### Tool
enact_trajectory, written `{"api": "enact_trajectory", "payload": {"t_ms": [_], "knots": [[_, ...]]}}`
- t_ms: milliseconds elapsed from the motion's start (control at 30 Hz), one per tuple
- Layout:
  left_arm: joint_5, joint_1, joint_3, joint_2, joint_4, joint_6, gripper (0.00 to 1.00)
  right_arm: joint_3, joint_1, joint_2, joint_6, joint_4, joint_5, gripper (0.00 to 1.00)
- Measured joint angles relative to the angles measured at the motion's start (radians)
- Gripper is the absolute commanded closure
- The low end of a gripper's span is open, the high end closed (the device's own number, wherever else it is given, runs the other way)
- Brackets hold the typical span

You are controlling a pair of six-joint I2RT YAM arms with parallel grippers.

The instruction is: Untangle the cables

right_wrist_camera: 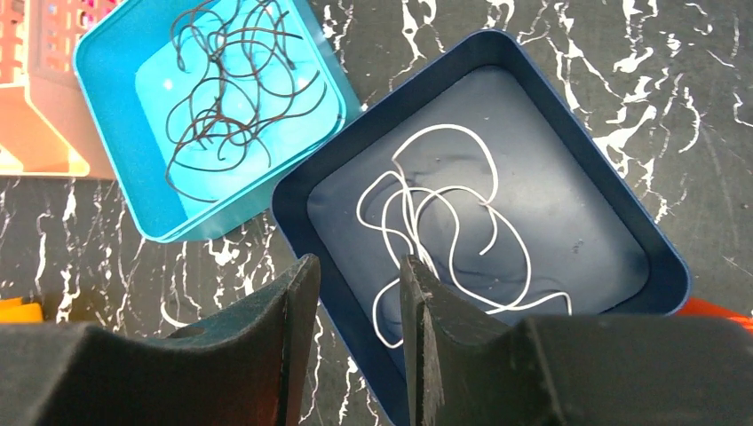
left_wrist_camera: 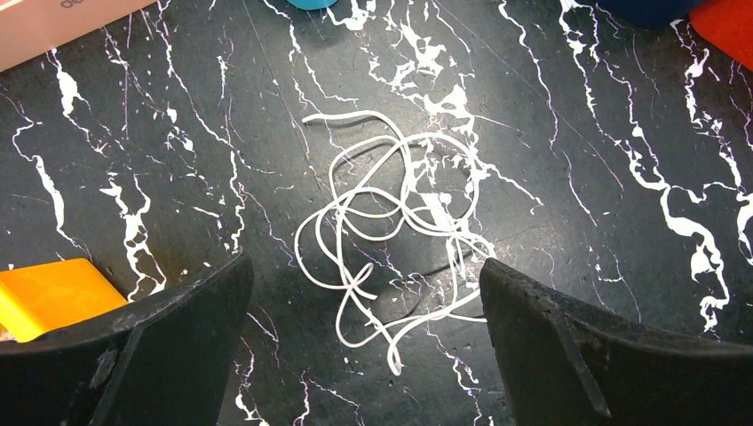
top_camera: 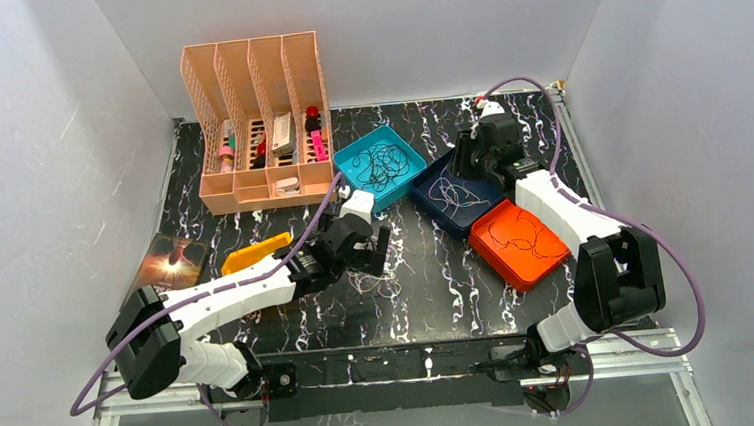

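A loose tangle of white cables (left_wrist_camera: 391, 222) lies on the black marble table, along with a thin dark strand. My left gripper (left_wrist_camera: 364, 266) hangs straight above it, open wide, touching nothing; the top view shows that gripper (top_camera: 370, 249) mid-table. A white cable (right_wrist_camera: 444, 222) lies coiled in the navy tray (right_wrist_camera: 657, 266). Black cables (right_wrist_camera: 231, 98) fill the teal tray (right_wrist_camera: 107, 133). A dark cable (top_camera: 520, 233) rests in the orange tray (top_camera: 547, 261). My right gripper (right_wrist_camera: 357, 266) hovers over the navy tray, jaws partly apart with nothing between them.
A peach slotted organizer (top_camera: 256, 116) with small items stands at the back left. A yellow piece (top_camera: 254, 254) lies beside the left arm, and a dark printed card (top_camera: 169, 263) at the table's left edge. White walls close three sides.
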Motion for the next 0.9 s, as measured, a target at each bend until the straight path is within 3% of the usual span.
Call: {"api": "enact_trajectory", "payload": {"t_ms": [400,800,900], "knots": [[-0.008,0.0,0.0,0.0,0.0,0.0,0.02,-0.003,-0.002,0.064,0.053,0.037,0.108,0.45],[-0.012,0.0,0.0,-0.002,0.0,-0.004,0.02,0.057,-0.035,0.202,0.073,0.036,0.143,0.46],[-0.012,0.0,0.0,-0.01,0.0,-0.008,0.02,0.078,-0.04,0.236,0.069,0.037,0.163,0.5]]}}
